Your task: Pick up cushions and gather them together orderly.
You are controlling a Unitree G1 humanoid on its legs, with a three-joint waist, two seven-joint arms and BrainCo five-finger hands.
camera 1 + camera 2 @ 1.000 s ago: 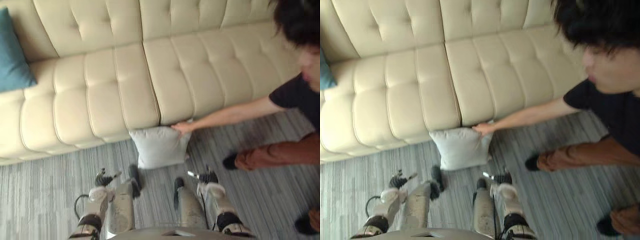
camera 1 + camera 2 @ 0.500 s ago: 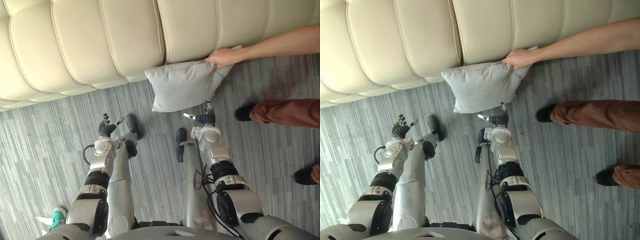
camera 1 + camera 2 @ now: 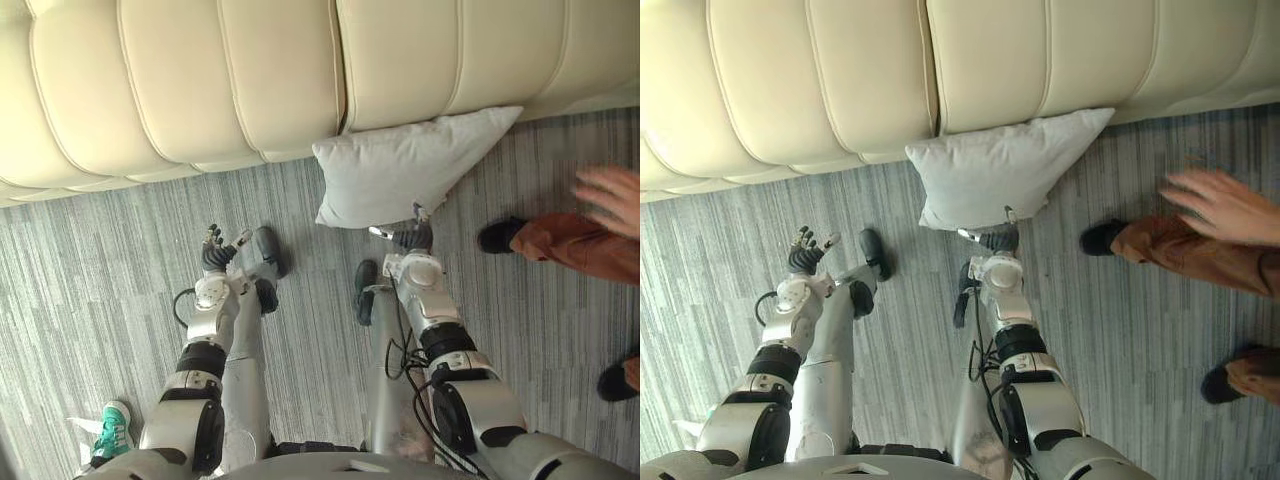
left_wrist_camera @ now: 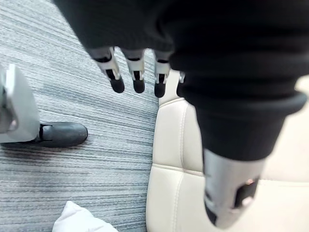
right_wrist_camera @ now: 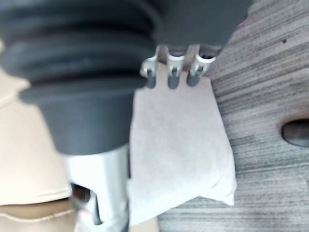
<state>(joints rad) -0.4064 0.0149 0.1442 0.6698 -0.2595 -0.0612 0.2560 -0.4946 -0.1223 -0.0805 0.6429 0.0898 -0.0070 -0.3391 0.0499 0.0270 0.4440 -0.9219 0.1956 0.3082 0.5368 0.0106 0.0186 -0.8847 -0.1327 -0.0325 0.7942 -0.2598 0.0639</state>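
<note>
A light grey cushion (image 3: 408, 172) lies on the floor, its far edge leaning against the front of the cream sofa (image 3: 200, 80). My right hand (image 3: 411, 238) hangs just short of the cushion's near edge. In the right wrist view its fingers (image 5: 171, 77) are relaxed and open above the cushion (image 5: 178, 145), holding nothing. My left hand (image 3: 215, 256) hangs over bare carpet to the left of the cushion. Its fingers (image 4: 137, 77) are straight and empty, with a corner of the cushion (image 4: 77, 220) and the sofa's base (image 4: 178, 164) showing past them.
A person stands at the right: an open hand (image 3: 612, 197) hovers clear of the cushion, and a dark shoe (image 3: 497, 235) with a brown trouser leg is close beside my right arm. A teal and white shoe (image 3: 110, 430) lies at the lower left. The floor is grey striped carpet (image 3: 90, 270).
The camera tipped down towards the floor. The person let go of the cushion and drew the hand back to the right; the cushion now rests alone against the sofa. My hands barely moved.
</note>
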